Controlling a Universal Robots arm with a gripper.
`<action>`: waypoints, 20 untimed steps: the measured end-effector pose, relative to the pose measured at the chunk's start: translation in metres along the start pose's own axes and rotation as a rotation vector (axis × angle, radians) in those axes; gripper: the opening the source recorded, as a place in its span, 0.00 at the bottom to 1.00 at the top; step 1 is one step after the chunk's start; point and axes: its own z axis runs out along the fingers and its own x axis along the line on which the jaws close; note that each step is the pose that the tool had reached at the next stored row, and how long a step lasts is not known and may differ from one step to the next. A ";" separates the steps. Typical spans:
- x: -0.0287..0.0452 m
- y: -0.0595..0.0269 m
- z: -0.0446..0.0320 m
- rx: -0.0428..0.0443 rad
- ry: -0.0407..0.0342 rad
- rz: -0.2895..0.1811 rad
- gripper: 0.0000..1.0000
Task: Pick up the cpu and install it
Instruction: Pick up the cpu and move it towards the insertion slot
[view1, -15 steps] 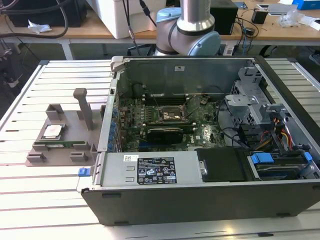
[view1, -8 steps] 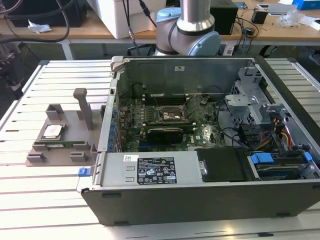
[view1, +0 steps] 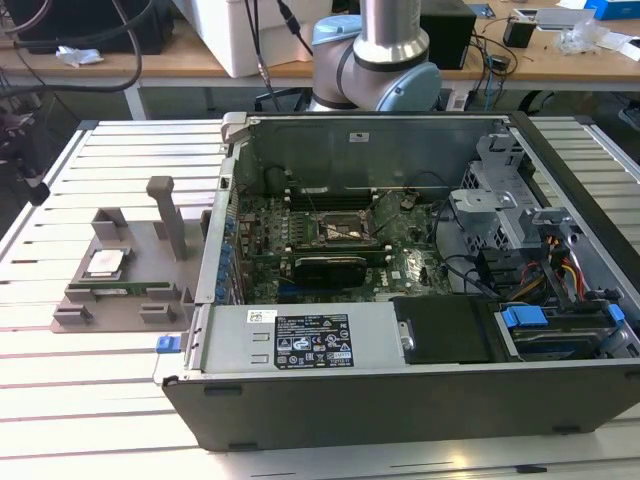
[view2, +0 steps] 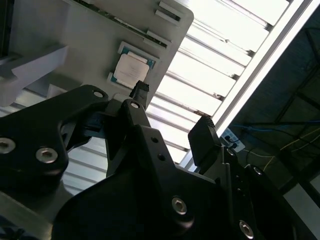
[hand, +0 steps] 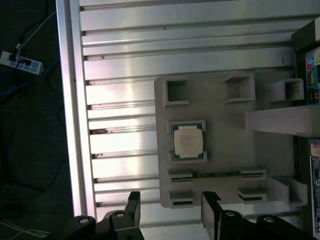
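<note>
- A robot's claw (hand: 171, 202) is hanging partly open above a slatted metal counter (hand: 125, 65). Its two black fingers (hand: 133, 207) are spread well apart and are gripping nothing, as both wrist views show.
- The cpu (hand: 188, 140) is lying flat, silver top up, in a square cradle on a grey holder tray (hand: 225, 150). The claw is hovering well clear of it and touching neither chip nor tray.
- A long green memory stick (hand: 215, 174) is resting in a slot of the same tray, just beside the cpu.
- In the exterior view, the tray is sitting on the counter at the exterior view's left of an open computer case (view1: 400, 400), close against the case's side wall, with the cpu near the tray's outer edge.
- Inside the case, the motherboard (view1: 270, 240) is lying exposed, with a square socket (view1: 345, 230) showing near its middle. Whether anything is seated in that socket cannot be told.
- The robot arm (view1: 380, 60) is rising behind the case and out of the top of the exterior view.
</note>
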 end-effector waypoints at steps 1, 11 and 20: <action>-0.0001 0.0000 0.0012 0.0000 0.0002 0.000 0.60; -0.0013 0.0004 0.0131 0.0001 0.0019 0.000 0.60; -0.0021 0.0009 0.0261 0.0002 0.0030 0.000 0.60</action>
